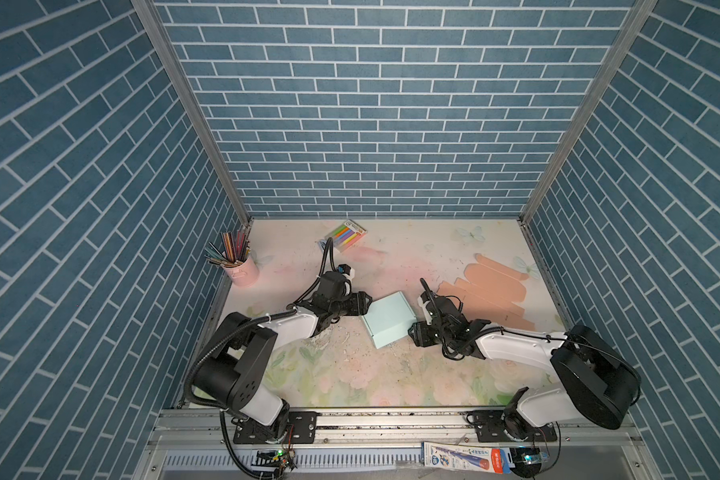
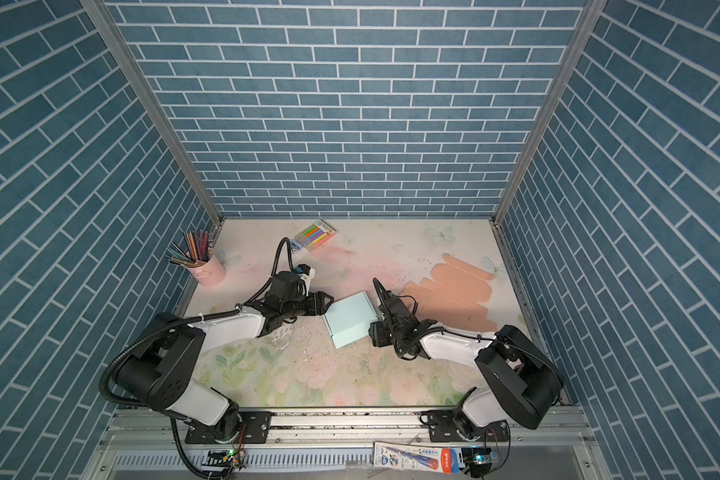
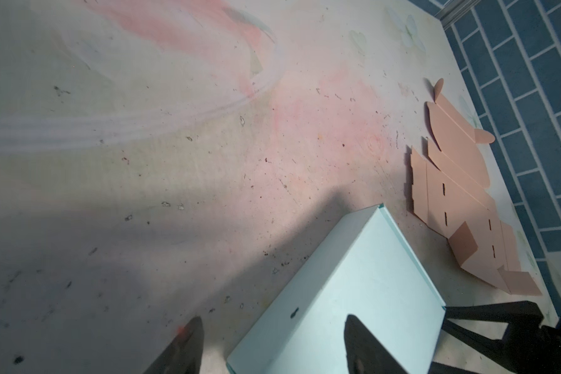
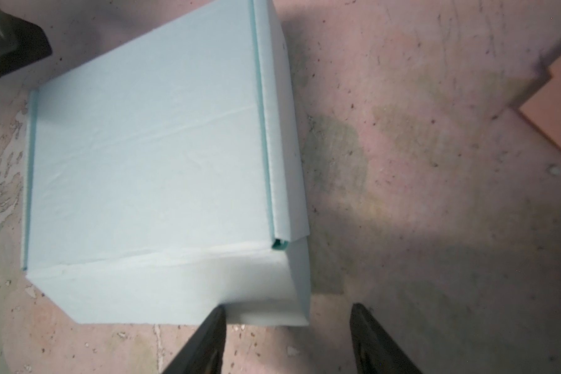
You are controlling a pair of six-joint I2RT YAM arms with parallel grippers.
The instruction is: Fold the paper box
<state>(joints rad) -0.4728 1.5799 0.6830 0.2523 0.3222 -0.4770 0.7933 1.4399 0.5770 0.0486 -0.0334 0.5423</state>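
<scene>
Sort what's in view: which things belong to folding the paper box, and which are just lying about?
Job: light blue box, already folded; flat peach box blank, probably.
Lying about: pink cup of pencils; marker pack; packaged item at the front.

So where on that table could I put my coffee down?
The table's front middle, from box to near edge, is bare, as is the back between markers and peach sheet. The centre is crowded: jaws flank the box. A pencil cup fills the back-left corner.
</scene>
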